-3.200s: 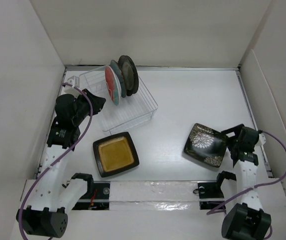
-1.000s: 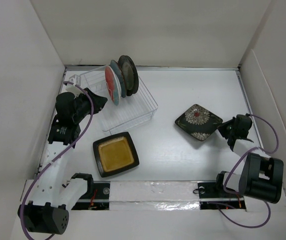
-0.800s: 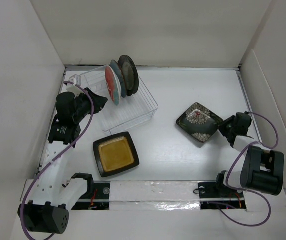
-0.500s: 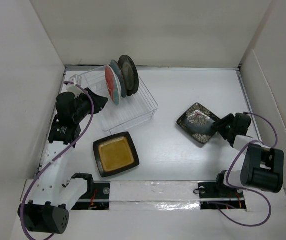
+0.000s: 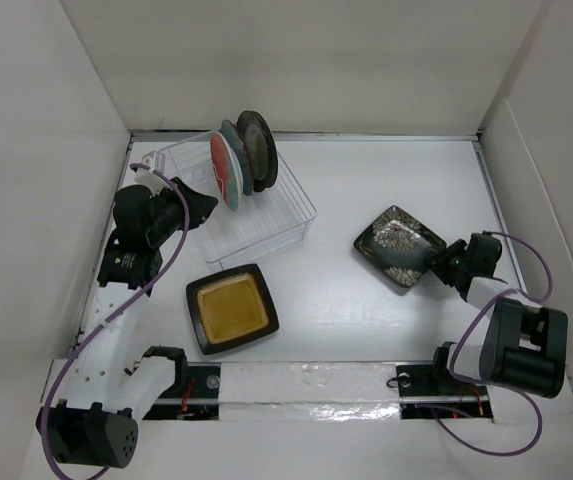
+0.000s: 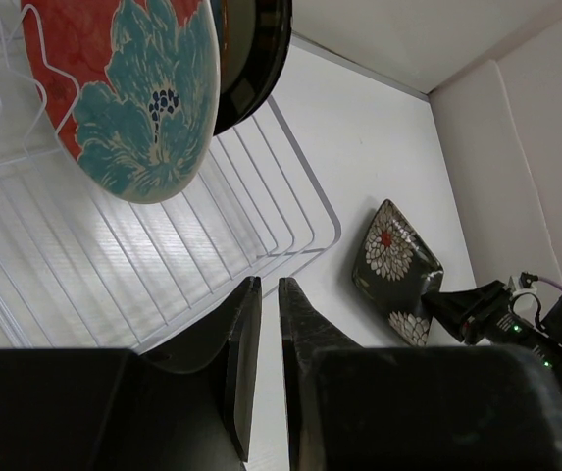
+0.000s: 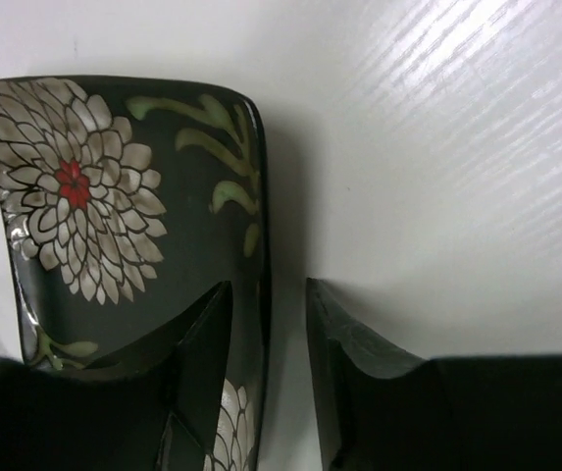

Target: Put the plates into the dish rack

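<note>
The clear wire dish rack (image 5: pixel 284 222) (image 6: pixel 114 265) stands at the back left. A red-patterned plate (image 5: pixel 223 170) (image 6: pixel 128 93), a teal plate (image 5: pixel 234 150) and a dark round plate (image 5: pixel 259 148) (image 6: pixel 259 54) stand upright in it. My left gripper (image 5: pixel 204 205) (image 6: pixel 269 283) hovers at the rack's near side, its jaws almost together and empty. A dark-brown square plate with an amber centre (image 5: pixel 231 308) lies on the table. The black floral square plate (image 5: pixel 396 242) (image 7: pixel 114 186) (image 6: pixel 395 263) lies to the right. My right gripper (image 5: pixel 440 262) (image 7: pixel 268 287) is closing, straddling its right rim.
White walls close in the table on the left, back and right. A shiny taped strip (image 5: pixel 306 385) runs along the near edge between the arm bases. Purple cables (image 5: pixel 171 250) hang off both arms.
The right gripper partly closed and slid left from beside the floral plate until its fingers straddle the rim. The plate shifted slightly. The left arm has not moved.
</note>
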Available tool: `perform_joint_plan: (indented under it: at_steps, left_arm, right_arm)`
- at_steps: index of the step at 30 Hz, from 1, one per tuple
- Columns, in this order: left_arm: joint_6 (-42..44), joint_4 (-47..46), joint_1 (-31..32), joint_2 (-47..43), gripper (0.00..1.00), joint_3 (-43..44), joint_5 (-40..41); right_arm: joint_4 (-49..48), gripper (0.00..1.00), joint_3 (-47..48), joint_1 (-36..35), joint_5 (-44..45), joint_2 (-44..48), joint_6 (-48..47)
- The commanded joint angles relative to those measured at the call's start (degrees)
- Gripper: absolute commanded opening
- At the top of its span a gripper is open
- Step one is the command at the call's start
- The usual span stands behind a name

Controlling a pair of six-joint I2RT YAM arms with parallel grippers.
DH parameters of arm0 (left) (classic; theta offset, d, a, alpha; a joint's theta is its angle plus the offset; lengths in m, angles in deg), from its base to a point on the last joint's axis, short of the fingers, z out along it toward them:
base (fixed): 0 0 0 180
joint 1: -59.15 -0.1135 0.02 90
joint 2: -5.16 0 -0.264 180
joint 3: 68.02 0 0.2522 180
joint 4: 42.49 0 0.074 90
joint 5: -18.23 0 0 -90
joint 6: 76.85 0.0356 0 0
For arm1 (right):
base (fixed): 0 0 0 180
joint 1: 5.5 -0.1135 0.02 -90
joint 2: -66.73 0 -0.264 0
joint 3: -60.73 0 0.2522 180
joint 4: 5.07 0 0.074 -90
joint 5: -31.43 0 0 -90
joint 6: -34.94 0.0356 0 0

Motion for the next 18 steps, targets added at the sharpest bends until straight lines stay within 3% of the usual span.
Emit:
perform_joint_plan:
  at_steps: [1,6,10,12,13,18]
  left_arm:
    - [-0.15,-3.11,-0.25,-0.39,0.11,-0.15,-0.96]
    - [-0.15,-3.11,-0.25,-0.31,0.11,-0.07,-1.13]
    - [-0.15,-3.02,-0.25,-0.13,0.11,0.11,-1.31]
    - [-0.06,-3.11,-0.25,-0.31,0.11,-0.06,-1.05]
    - [-0.06,-3.02,-0.25,-0.31,0.11,-0.06,-1.05]
    - [-0.24,-3.37,-0.25,-0.22,0.11,-0.24,-1.04]
  right_arm:
    - [2.82,0.33,0.24,-0.12,-2.40,-2.06,-1.55]
    - [0.72,0.29,0.95,-0.12,-6.08,-5.66,-0.85]
    - [-0.52,0.21,1.38,0.58,-7.58,-8.04,-0.14]
    - [-2.27,0.11,0.69,0.58,-8.20,-8.13,0.38]
    - [-2.55,0.00,0.51,0.58,-7.85,-7.43,1.00]
    - [-5.45,0.00,-1.34,-1.08,-6.01,3.10,7.32]
